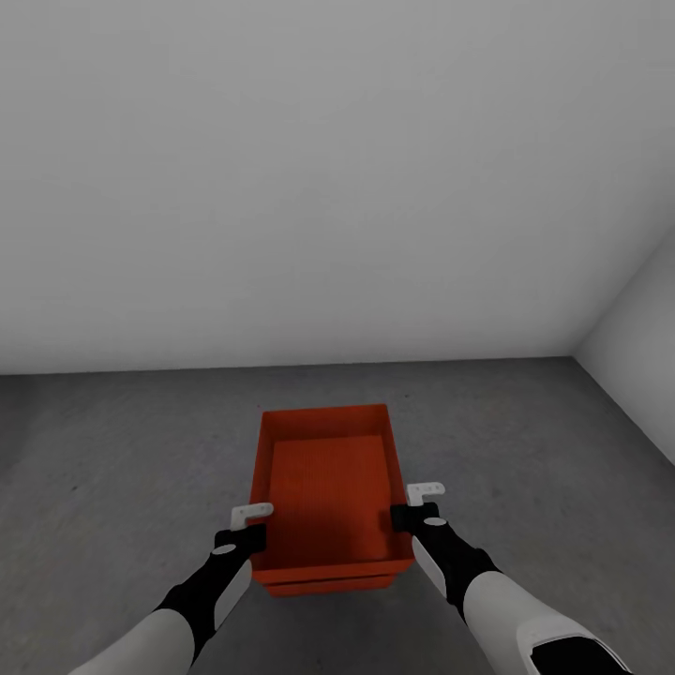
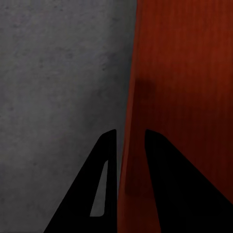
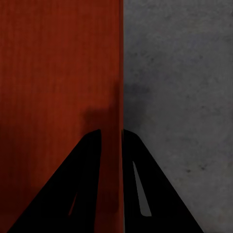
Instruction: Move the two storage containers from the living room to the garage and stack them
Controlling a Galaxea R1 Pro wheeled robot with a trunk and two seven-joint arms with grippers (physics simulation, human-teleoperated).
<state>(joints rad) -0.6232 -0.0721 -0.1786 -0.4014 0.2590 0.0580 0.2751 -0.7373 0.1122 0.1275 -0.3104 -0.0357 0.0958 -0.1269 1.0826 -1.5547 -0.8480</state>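
- Storage container [image 1: 328,487] hung above the garage's grey floor [image 1: 112,450], near the white wall [image 1: 328,187].
- Left claw [image 1: 251,525] and right claw [image 1: 412,504] each pinched a side wall.
- Uneven release could probably tip it.

The orange-red open-top rectangular storage container [image 1: 328,487] stands on the dark grey rough concrete floor [image 1: 112,469]. The plain white wall [image 1: 281,187] rises behind; another wall [image 1: 637,337] stands at right.
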